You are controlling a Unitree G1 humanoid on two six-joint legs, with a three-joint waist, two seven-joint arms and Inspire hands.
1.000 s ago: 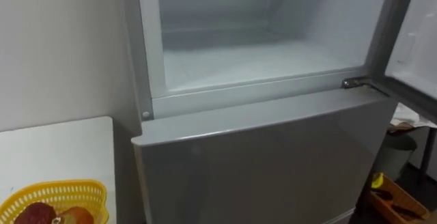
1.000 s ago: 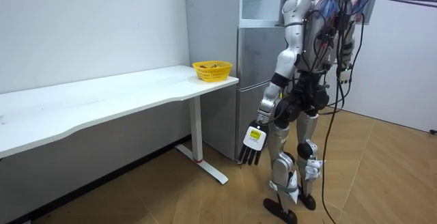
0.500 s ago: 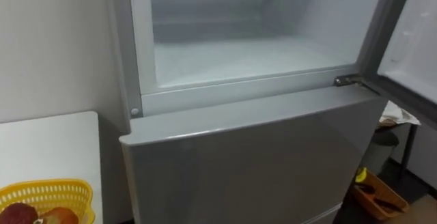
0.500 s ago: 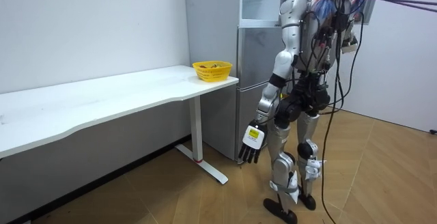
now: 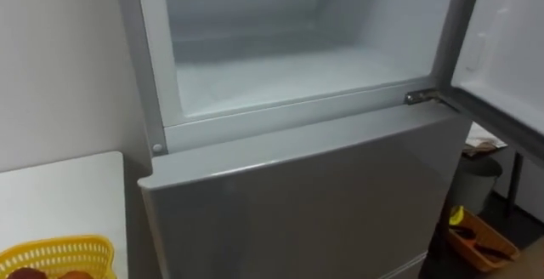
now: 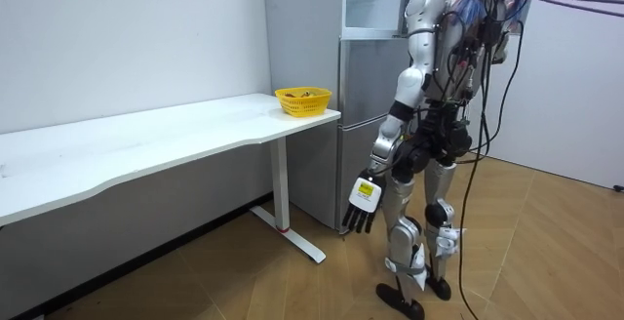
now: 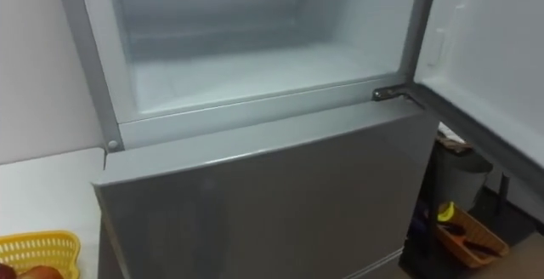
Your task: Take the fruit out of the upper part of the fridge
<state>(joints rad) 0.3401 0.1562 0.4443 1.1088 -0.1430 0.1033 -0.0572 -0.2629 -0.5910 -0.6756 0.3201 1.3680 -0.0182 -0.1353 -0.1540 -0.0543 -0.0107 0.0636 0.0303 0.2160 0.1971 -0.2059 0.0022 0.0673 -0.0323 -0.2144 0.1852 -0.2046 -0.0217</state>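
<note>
The upper fridge compartment (image 5: 289,75) stands open in front of me, and I see its white walls and white floor. Its door (image 5: 510,66) is swung out to the right. Below it the grey lower door (image 5: 306,202) is closed. In the room view I stand close before the fridge (image 6: 366,66). My left hand (image 6: 363,203) hangs beside my thigh with relaxed fingers and holds nothing. My right hand (image 6: 501,45) is raised at chest height on the far side of my body, mostly hidden.
A yellow basket (image 5: 51,258) with fruit sits on the white table (image 5: 59,202) left of the fridge. Right of the fridge a grey bin (image 5: 474,177) and an orange box (image 5: 480,241) stand on the floor.
The eye view has shifted, so the fridge and basket sit further left and lower. In the room view my right arm has risen from waist height to chest height.
</note>
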